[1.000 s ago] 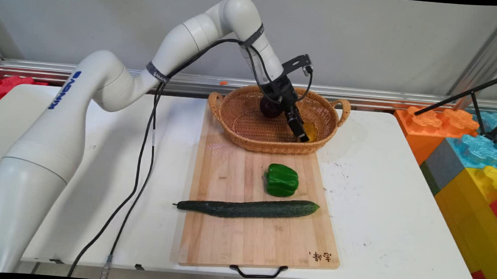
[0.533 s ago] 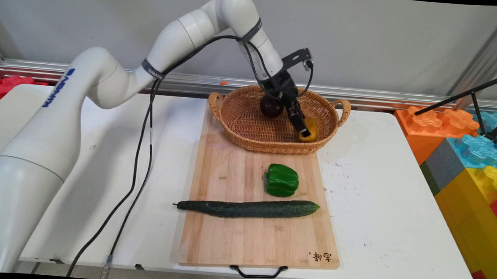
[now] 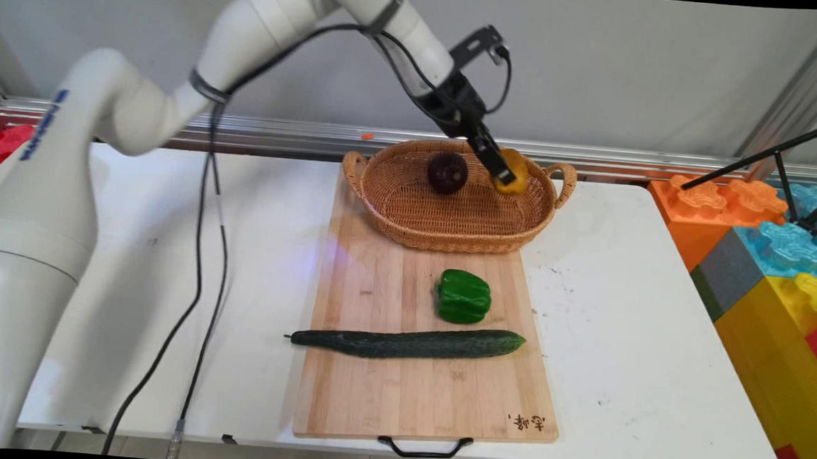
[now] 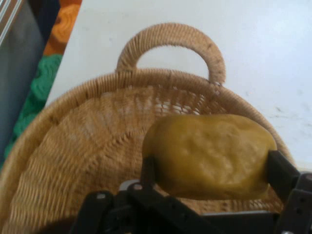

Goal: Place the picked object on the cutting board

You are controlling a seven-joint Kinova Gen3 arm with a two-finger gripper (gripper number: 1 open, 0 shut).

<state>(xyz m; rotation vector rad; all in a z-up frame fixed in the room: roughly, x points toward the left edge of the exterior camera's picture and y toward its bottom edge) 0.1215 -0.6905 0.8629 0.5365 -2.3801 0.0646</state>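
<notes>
Basket [image 3: 409, 215] of woven wicker, upper centre of frame, held a dark round fruit [image 3: 447, 172] at its left. Above its right rim the gripper [image 3: 504, 176] was clamped on a yellow lumpy fruit [image 3: 515, 172], lifted clear. Below, on the cutting board [image 3: 370, 397], lay a cucumber [image 3: 408, 343] and a green pepper [image 3: 462, 297].

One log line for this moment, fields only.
gripper: shut on yellow lumpy fruit | position: above woven wicker basket | in basket: dark purple round fruit

Woven wicker basket [image 3: 452, 218], matt yellow lump [image 4: 209, 156], pale wooden board [image 3: 385, 384]
</notes>
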